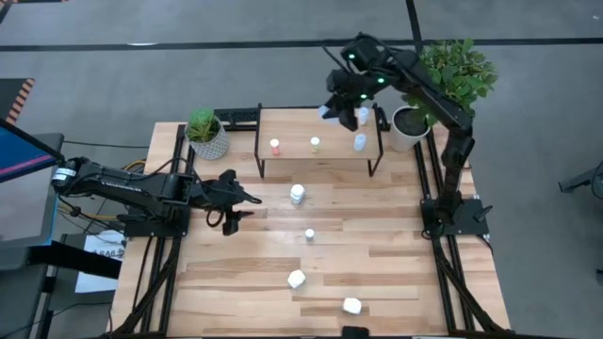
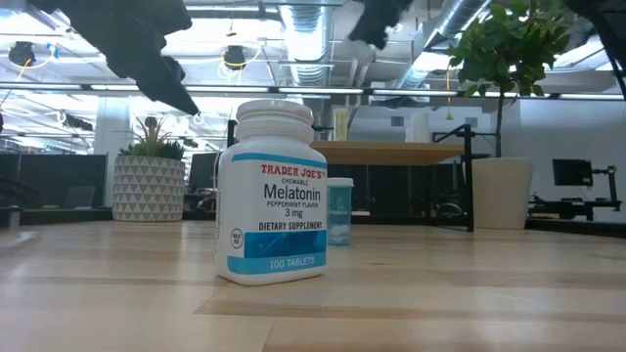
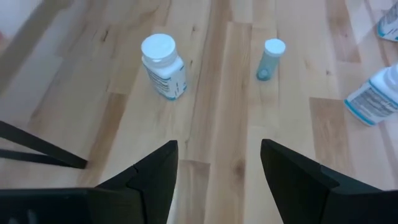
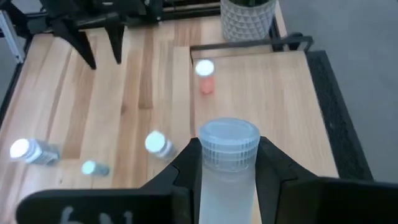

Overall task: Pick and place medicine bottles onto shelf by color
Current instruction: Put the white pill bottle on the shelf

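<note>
Above the middle of the shelf [image 1: 320, 133], toward its back, the right gripper [image 4: 229, 163] hangs in the air with its two fingers clamped on a white bottle [image 4: 228, 169], which is tilted between them. The right end of the shelf has a pale-blue bottle [image 1: 359, 143] standing near its front edge. A yellow bottle [image 1: 315, 144] stands at the middle of the shelf, and an orange-red one [image 1: 275, 146] stands near its left end. All three are well apart from each other, with bare wood between them.

Down on the table [image 1: 236, 282], the left gripper [image 1: 236, 213] sits near the left edge, just in front of the shelf's left legs. Its fingers [image 3: 149, 177] are apart and hold nothing. The wood in front of them is bare.

A bigger white bottle with a blue label [image 1: 297, 195] stands on the table just in front of the shelf. A small pale-blue bottle [image 1: 309, 235] stands closer to the middle of the table. Two more white bottles [image 1: 296, 279] stand near the front edge, well apart from the rest, and the one farther from that edge is the melatonin bottle [image 2: 271, 193].

A small plant in a patterned pot [image 1: 206, 135] stands at the back left corner of the table. A bigger plant in a white pot [image 1: 412, 121] stands at the back right corner, just beside the shelf.
</note>
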You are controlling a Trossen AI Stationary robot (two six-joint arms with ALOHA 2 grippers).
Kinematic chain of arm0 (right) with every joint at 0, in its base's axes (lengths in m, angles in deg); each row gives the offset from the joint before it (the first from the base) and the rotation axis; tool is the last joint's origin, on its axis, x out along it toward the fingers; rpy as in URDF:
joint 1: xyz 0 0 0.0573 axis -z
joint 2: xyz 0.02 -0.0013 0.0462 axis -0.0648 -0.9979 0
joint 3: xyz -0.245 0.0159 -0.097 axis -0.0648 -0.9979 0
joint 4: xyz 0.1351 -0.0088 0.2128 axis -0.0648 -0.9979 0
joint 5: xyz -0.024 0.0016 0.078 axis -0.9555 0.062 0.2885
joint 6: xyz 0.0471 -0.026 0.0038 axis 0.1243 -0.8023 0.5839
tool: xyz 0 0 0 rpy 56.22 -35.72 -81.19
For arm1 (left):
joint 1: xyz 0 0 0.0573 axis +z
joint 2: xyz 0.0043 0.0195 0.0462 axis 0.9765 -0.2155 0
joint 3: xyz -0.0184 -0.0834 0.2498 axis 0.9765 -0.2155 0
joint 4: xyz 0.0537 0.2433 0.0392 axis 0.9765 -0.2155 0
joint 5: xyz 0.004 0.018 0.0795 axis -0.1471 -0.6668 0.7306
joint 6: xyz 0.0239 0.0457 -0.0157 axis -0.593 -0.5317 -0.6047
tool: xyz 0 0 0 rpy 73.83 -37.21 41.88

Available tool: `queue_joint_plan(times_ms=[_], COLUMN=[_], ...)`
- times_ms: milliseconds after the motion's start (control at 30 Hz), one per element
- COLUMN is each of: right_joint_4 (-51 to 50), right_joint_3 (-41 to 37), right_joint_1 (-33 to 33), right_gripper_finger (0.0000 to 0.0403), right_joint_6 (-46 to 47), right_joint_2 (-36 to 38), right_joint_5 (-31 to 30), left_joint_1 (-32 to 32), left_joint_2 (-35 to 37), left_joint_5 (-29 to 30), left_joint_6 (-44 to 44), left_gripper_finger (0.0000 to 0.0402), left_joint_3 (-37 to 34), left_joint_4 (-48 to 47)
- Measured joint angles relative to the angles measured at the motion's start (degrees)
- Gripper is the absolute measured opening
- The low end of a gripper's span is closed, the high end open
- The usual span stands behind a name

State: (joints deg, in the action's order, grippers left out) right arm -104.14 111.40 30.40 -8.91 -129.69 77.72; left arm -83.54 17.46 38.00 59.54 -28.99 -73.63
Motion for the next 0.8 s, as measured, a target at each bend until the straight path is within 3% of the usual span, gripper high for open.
queue_joint_plan(times_ms=[433, 567, 800], right_joint_4=[-8.1, -1.0, 33.1], right_joint_3=[-2.0, -17.0, -50.2], right_joint_1=[-0.1, -0.1, -0.1], right_gripper_finger=[0.0097, 0.0097, 0.0097], right_joint_6=[1.9, 3.6, 8.2], right_joint_2=[12.3, 20.4, 39.1], right_joint_5=[-3.2, -4.7, -7.0], left_joint_1=[0.0, 0.0, 0.0], left_joint_2=[0.0, 0.0, 0.0], left_joint_5=[2.8, 2.8, 3.0], left_joint_6=[0.4, 0.5, 0.6], left_gripper_finger=[0.0215, 0.0215, 0.0215], left_joint_3=[0.0, 0.0, 0.0], left_joint_4=[0.2, 0.2, 0.4])
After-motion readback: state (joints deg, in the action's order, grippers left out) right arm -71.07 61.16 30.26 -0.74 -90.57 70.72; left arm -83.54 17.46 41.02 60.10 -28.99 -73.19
